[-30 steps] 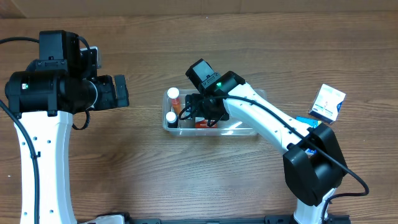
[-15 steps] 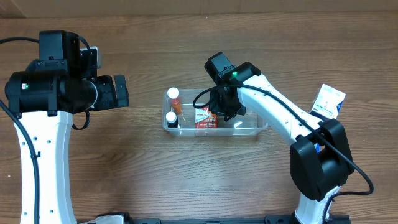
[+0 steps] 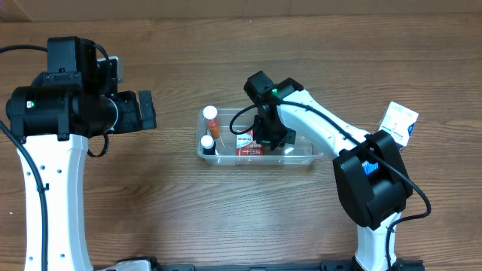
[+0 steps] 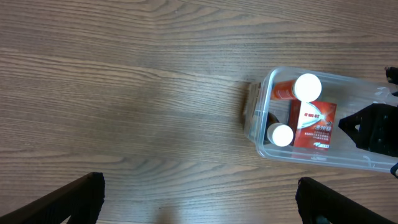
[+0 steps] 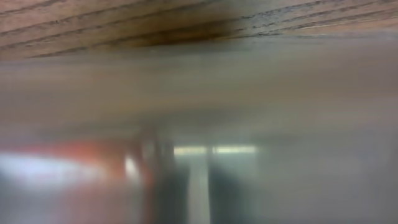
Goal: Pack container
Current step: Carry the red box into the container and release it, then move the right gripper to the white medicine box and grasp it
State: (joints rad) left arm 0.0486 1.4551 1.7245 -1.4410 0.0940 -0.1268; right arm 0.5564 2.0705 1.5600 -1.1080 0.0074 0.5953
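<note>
Sitting near the middle of the worktop (image 3: 226, 218), the container (image 3: 305, 159) lies with its long side running left to right. We count three things in it. An orange bottle (image 3: 211, 114) with a white cap is at the far-left corner, and a darker white-capped bottle (image 3: 207, 141) is at the near-left. A red box (image 3: 247, 143) lies flat just right of them. The right gripper (image 3: 273, 138) is down over the tub, just right of the red box.

Change: a second ago that gripper sat over the left half and hid the box. Half a second ago it had swung right and the box showed. Now it is a little nearer the box, which has not shifted. We judge the box delivered, though light contact cannot be ruled out. As for its jaws, they are nearly shut. The wrist covers them from above, but its own camera gives a blurred view of them against red and grey.

The left gripper (image 3: 143, 111) hangs well to the left, unmoved across the frames. Its jaws are spread wide with nothing between them.

A blue-and-white box (image 3: 397, 124) stands at the far right, well apart from the tub, and is likely still to pack.

The worktop is brown wood-grain. Of the room we see next to nothing.
</note>
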